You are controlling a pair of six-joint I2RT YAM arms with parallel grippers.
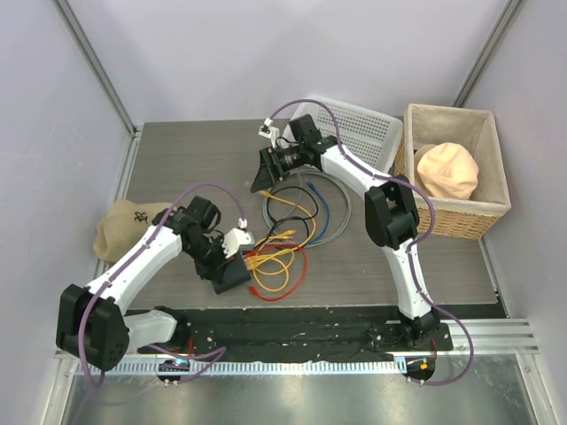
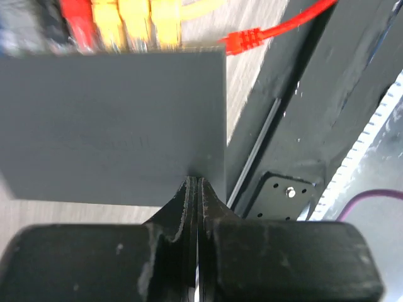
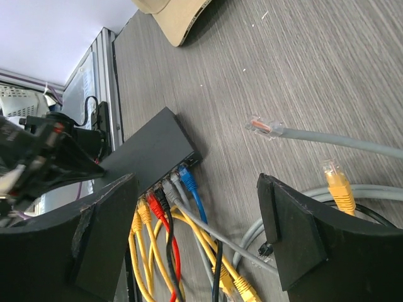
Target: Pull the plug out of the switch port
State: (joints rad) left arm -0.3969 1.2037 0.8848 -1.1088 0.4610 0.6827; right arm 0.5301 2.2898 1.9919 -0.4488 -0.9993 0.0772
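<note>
The switch (image 1: pixel 232 274) is a flat black box near the table's front edge, and coloured cables fan out from its sockets. In the left wrist view my left gripper (image 2: pixel 196 182) is shut, with its tips against the near edge of the switch (image 2: pixel 113 126); nothing is between the jaws. Red (image 2: pixel 79 19) and yellow plugs (image 2: pixel 135 19) sit in the far edge. My right gripper (image 3: pixel 195 233) hangs open above the cables, clear of them. Below it the switch (image 3: pixel 151 148) holds a blue plug (image 3: pixel 187 176) beside grey, black, red and yellow ones.
A loose grey plug (image 3: pixel 264 128) and a loose yellow plug (image 3: pixel 337 179) lie on the table. A white mesh basket (image 1: pixel 354 133) and a wicker basket (image 1: pixel 456 217) stand at the back right. A tan cap (image 1: pixel 128 226) lies left. A black rail (image 1: pixel 310 332) runs along the front.
</note>
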